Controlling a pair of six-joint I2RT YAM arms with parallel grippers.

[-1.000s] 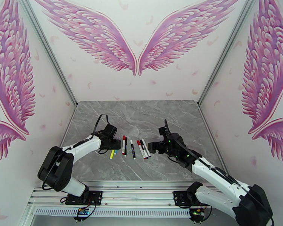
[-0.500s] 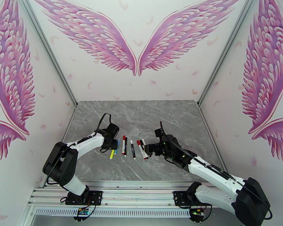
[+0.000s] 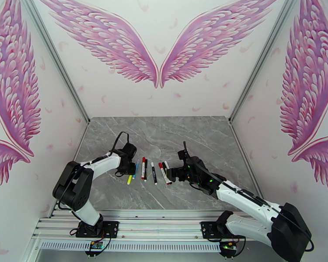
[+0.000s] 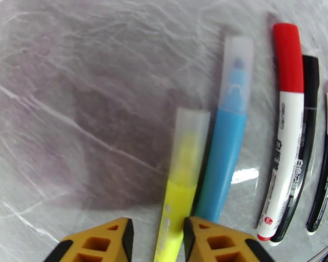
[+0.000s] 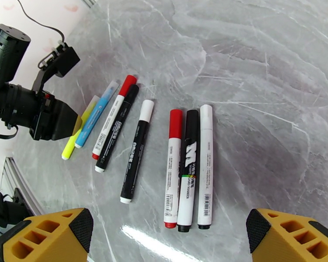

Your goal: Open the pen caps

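Several pens lie in a row on the grey marble table (image 3: 172, 136), all with their pen caps on. In the left wrist view the yellow pen (image 4: 175, 206) has a frosted cap (image 4: 190, 136). Beside it lies the blue pen (image 4: 221, 171) with a frosted cap (image 4: 237, 66). Then come a red-capped white pen (image 4: 288, 127) and a black pen (image 4: 307, 140). My left gripper (image 4: 159, 241) (image 3: 127, 171) has its jaws partly closed around the yellow pen's barrel, which still rests on the table. My right gripper (image 5: 168, 241) (image 3: 173, 172) hovers wide open just in front of three pens, red-capped (image 5: 172, 171), black (image 5: 189, 171) and white (image 5: 205, 167).
A black pen with a white cap (image 5: 135, 153) lies alone between the two groups. The table's left edge meets the wall (image 3: 78, 149) close behind my left arm. Bare marble stretches toward the back wall.
My left gripper's jaws have narrowed from wide apart to partly closed around the yellow pen. My right arm has slid a little left toward the three pens.
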